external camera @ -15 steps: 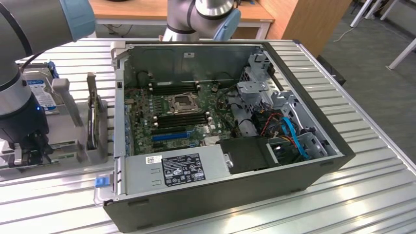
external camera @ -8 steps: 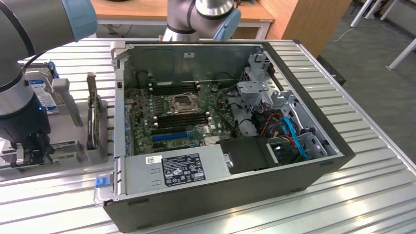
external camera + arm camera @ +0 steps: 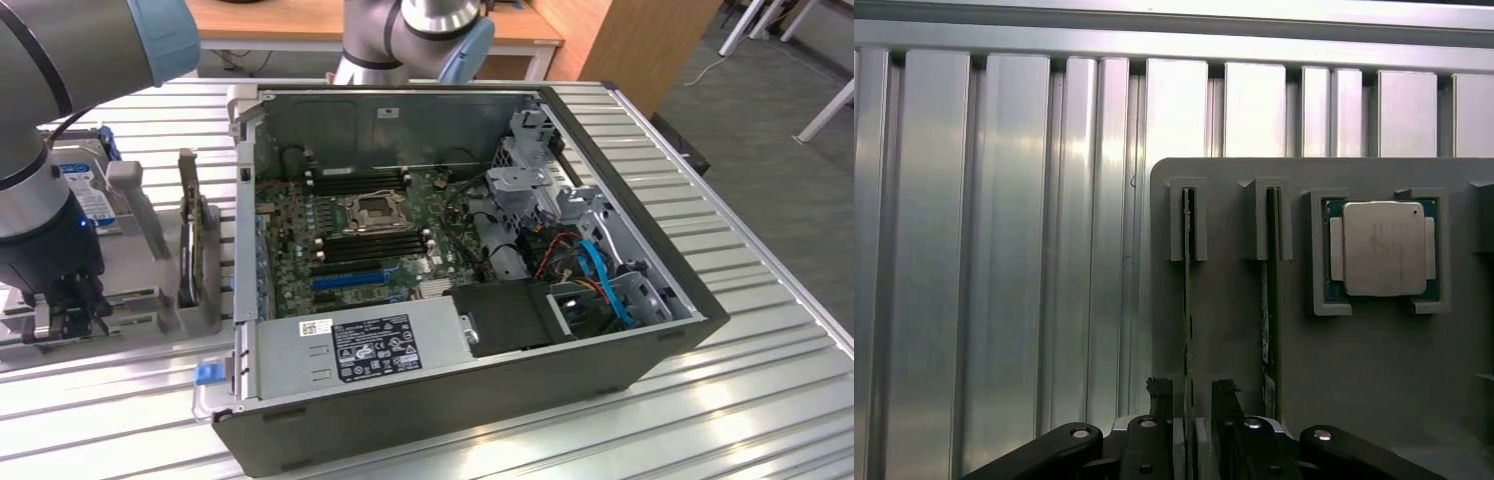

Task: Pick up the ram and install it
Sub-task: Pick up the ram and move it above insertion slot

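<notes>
Ram: the ram (image 3: 1187, 300), a long thin circuit-board stick, stands on edge in the end slot of the grey plastic holder tray (image 3: 1226, 300).
Sticks: two; the second stick (image 3: 1265, 290) stands in the tray's next slot, parallel and just beside the ram.
Jaws: the black gripper (image 3: 1192, 392) straddles the ram, its fingers closed in on each side, gripping it.
Chip: one square silver processor chip (image 3: 1382, 248) lies flat in a tray recess past the second stick.
Case: one open black computer case (image 3: 441, 400) with a green motherboard (image 3: 287, 240) inside sits beside the tray on the ribbed metal table (image 3: 774, 400).
In the way: the arm covers part of the tray in the exterior view.
</notes>
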Controlling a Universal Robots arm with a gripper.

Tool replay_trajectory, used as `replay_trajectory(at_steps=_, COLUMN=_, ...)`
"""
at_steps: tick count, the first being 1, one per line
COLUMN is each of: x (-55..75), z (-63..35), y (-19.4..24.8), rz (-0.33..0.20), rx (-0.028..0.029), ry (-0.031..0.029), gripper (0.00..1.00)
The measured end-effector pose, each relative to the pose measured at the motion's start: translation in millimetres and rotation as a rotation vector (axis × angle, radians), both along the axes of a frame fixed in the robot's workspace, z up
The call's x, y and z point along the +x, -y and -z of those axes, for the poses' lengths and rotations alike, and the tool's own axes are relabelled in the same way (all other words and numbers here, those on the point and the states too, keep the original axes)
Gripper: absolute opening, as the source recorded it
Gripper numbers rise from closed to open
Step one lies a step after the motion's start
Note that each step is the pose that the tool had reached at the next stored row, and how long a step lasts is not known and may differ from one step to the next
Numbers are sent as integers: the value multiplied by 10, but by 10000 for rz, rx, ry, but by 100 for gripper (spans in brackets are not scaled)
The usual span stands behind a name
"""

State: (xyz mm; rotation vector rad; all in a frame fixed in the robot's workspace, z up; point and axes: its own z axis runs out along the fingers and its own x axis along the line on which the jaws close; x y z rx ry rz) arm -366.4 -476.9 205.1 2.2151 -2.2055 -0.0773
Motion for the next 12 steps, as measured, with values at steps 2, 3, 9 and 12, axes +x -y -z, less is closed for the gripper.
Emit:
replay_trajectory(at_steps=2, x=0, z=8, y=0, rz=0, rx=0, ry=0, gripper=29)
replay_trajectory(at_steps=3, x=0, z=10, y=0, rz=0, rx=-1, ry=-1, gripper=29)
replay_trajectory(at_steps=9, x=1, z=13, y=0, rz=1, rx=1, ry=1, gripper=29)
replay_trajectory(at_steps=12, x=7, z=12, y=0, rz=0, rx=0, ry=1, gripper=29)
